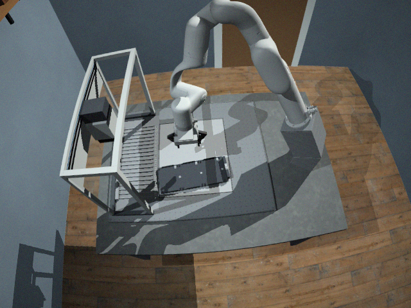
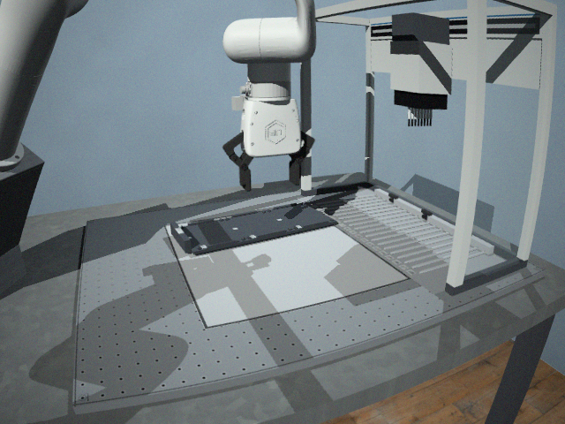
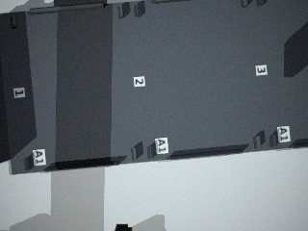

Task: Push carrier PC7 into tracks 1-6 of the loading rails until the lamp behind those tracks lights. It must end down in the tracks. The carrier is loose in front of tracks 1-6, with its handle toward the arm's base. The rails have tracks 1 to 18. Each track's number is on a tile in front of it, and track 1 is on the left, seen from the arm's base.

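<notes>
Carrier PC7 [image 1: 192, 175] [image 2: 255, 228] [image 3: 192, 72] is a flat dark rectangular plate. It lies on the light mat [image 1: 216, 131] [image 2: 282, 283], slightly skewed, just in front of the loading rails [image 1: 139, 155] [image 2: 401, 232]. One short end touches the rails' near edge, and the handle end [image 1: 223, 167] [image 2: 182, 235] points toward the arm's base. In the wrist view its top shows small tiles marked 1, 2, 3 and A1. My gripper [image 1: 187, 143] [image 2: 271, 182] is open and empty, pointing down. It hangs well above the light mat, beside the carrier's long edge, and touches nothing.
A white gantry frame [image 1: 122, 99] [image 2: 470, 182] stands over the rails, with a dark head [image 1: 94, 109] [image 2: 419, 27] hanging near its far end. The arm's base block [image 1: 298, 139] [image 2: 13, 192] sits on the grey table, beside the perforated plate [image 1: 252, 179] [image 2: 137, 346].
</notes>
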Tool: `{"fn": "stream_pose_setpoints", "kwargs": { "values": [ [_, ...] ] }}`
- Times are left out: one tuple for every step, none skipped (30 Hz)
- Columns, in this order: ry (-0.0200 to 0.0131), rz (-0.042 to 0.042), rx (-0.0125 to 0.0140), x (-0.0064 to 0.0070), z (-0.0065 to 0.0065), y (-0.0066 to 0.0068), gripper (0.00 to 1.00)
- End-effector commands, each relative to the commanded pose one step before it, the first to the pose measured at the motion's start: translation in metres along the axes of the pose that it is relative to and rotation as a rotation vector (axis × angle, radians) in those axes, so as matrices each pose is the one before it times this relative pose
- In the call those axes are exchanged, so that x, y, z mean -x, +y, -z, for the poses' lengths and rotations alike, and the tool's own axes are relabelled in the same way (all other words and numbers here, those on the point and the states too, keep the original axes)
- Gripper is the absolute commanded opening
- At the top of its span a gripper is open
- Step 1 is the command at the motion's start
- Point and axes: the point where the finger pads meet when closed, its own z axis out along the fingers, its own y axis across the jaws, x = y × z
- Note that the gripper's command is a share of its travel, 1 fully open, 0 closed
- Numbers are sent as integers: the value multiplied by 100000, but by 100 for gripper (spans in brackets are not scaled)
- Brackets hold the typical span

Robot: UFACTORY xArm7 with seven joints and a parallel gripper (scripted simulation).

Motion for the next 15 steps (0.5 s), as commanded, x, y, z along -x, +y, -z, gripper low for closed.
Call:
{"fn": "stream_pose_setpoints", "kwargs": {
  "values": [
    [72, 20, 312, -31, 78, 138, 100],
    [0, 0, 0, 0, 0, 0, 100],
    [0, 0, 0, 0, 0, 0, 100],
    [1, 0, -2, 1, -164, 1, 100],
    [1, 1, -2, 1, -163, 1, 100],
    [-1, 0, 2, -2, -172, -3, 100],
    [0, 0, -1, 0, -166, 0, 100],
    [0, 0, -1, 0, -166, 0, 100],
    [0, 0, -1, 0, -167, 0, 100],
    [0, 0, -1, 0, -167, 0, 100],
    [0, 0, -1, 0, -167, 0, 100],
    [0, 0, 0, 0, 0, 0, 100],
    [0, 0, 0, 0, 0, 0, 100],
    [0, 0, 0, 0, -168, -1, 100],
    [0, 0, -1, 0, -167, 0, 100]
  ]
}}
